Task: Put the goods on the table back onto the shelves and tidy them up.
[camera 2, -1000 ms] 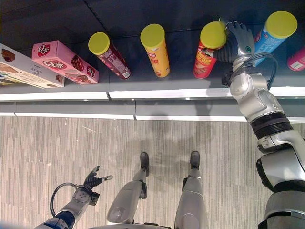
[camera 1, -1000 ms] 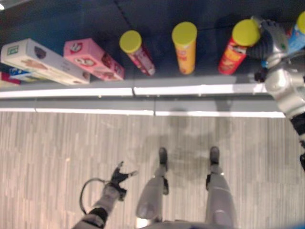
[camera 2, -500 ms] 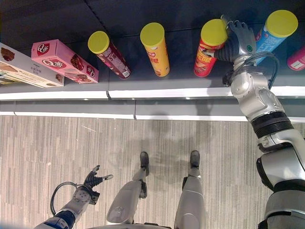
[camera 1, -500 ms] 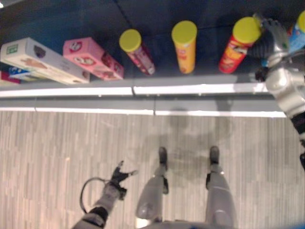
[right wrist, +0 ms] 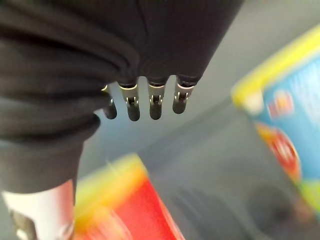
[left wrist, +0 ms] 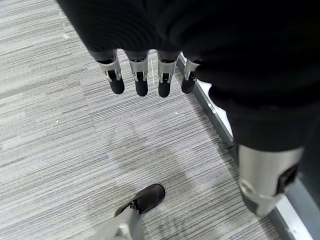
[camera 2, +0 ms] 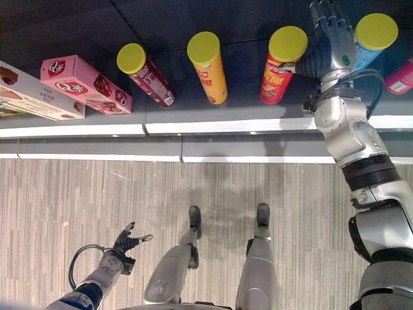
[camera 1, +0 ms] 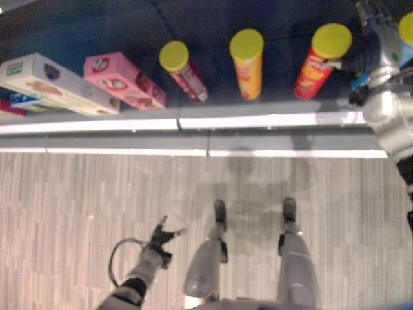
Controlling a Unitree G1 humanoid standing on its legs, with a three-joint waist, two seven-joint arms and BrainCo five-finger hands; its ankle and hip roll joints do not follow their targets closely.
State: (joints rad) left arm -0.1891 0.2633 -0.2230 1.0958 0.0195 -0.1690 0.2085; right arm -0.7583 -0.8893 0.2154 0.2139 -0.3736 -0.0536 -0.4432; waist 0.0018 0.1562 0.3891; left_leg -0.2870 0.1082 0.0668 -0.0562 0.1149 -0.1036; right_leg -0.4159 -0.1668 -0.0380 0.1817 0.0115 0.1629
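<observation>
Yellow-lidded tubes stand in a row on the dark shelf (camera 2: 245, 110), seen from above: a maroon tube (camera 2: 144, 72) leaning toward the pink box (camera 2: 84, 82), an orange tube (camera 2: 208, 64) beside it, and a red tube (camera 2: 281, 61) further right. At the far right a blue tube (camera 2: 369, 37) stands beyond the right hand (camera 2: 330, 40), with a pink item (camera 2: 399, 79) at the picture's edge. A long pale box (camera 1: 55, 82) lies left of the pink box.

Raised to the shelf, the right hand sits between the red tube and the blue tube with its fingers (right wrist: 155, 102) straight and spread, holding nothing (its thumb tip reaches just beside the red tube's side; whether it touches cannot be told).

Low over the grey striped floor (camera 2: 77, 200), the left hand (camera 2: 126, 242) hangs with fingers (left wrist: 140, 75) loosely extended and empty, well apart from the shelf.
</observation>
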